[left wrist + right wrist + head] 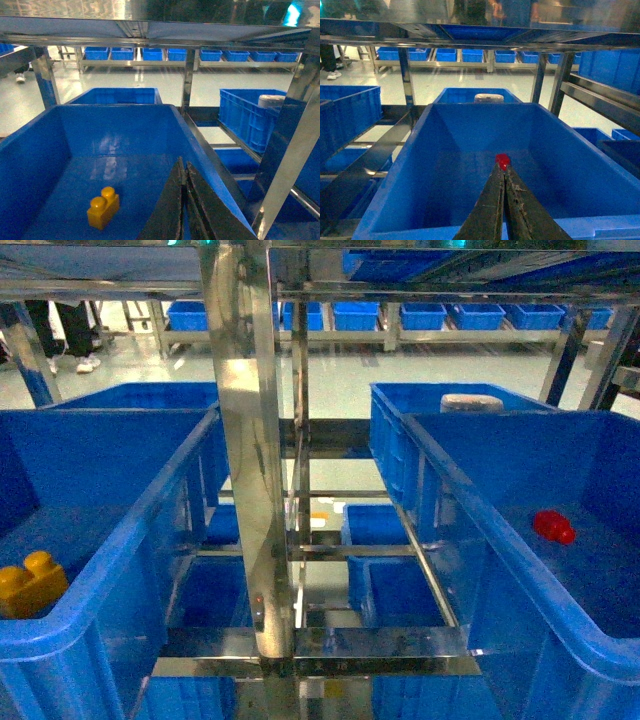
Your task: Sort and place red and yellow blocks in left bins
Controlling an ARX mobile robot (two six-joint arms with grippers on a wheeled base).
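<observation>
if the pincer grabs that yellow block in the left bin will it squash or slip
The yellow block looks like hard moulded plastic, so it probably won't squash. Its glossy faces could slip in a loose grip. It lies flat on the bin floor, so a push would likely slide it, not roll it.

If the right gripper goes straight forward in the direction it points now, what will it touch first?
Probably the red block: the right gripper, fingers together, points at it on the floor of the right blue crate. Nothing shows between them, though depth is unclear.
</observation>
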